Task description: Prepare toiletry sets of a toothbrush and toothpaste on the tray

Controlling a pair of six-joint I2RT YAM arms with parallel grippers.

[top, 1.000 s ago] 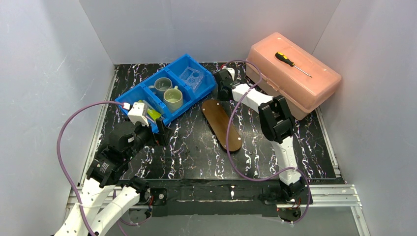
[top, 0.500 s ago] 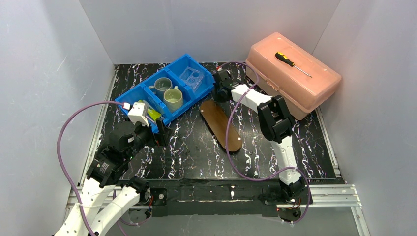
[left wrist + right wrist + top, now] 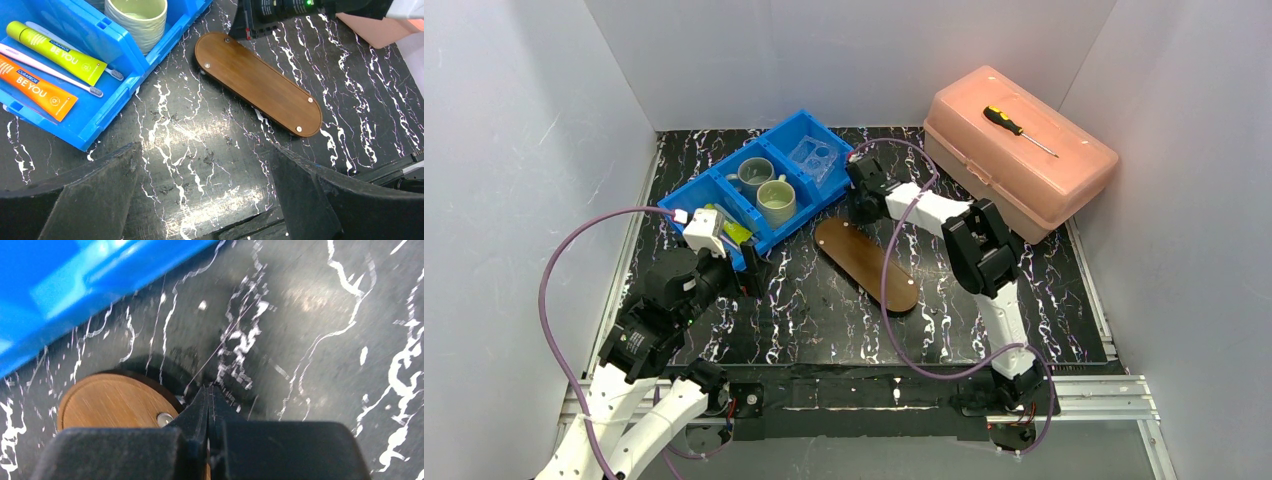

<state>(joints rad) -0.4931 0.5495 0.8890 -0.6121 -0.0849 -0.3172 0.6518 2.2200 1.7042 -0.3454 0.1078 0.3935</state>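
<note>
- Nothing is set out yet: the tray lies bare on the table, just beside the blue bin.
- The orange tube, green tube and toothbrushes lie in the bin's end compartment; the grey mug and pale green mug stand in the middle one.
- The right gripper, fingers pressed together and empty, sits at the tray's rounded end.
- The left gripper hovers with its fingers wide apart, holding nothing.
- Every set is left to build.

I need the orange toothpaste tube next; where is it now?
In the left wrist view, the orange tube lies in the left end compartment of the blue bin, beside a toothbrush and the green tube.
</note>
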